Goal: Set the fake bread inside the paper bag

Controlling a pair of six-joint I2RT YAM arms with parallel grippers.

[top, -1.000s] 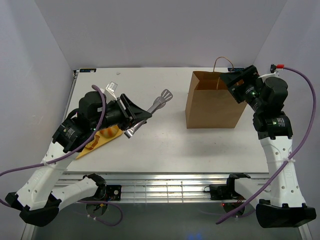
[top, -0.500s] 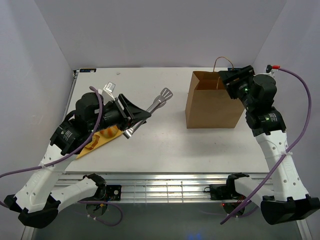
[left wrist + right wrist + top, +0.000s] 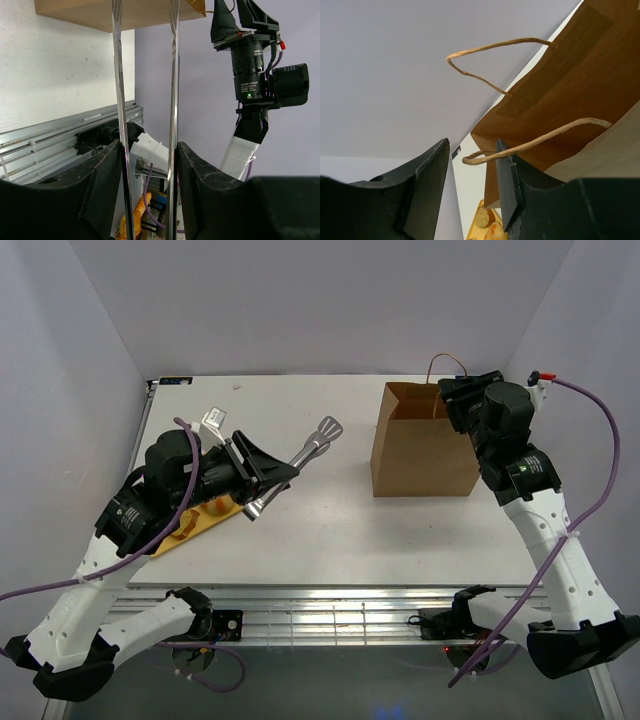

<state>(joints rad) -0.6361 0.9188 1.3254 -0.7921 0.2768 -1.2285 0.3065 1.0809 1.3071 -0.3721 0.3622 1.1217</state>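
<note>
White table (image 3: 330,525), lavender walls (image 3: 320,300), paper bag (image 3: 420,455) upright.

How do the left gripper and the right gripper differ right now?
The left gripper is half open, holding the metal tongs; the right gripper is open, with one handle of the paper bag lying between its jaws. The left gripper sits on the left side, beside the yellow tray with the fake bread; the right gripper is up at the bag's mouth. Neither gripper holds bread.

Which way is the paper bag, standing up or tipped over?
Standing up: the paper bag rests on its base, open mouth on top.
</note>
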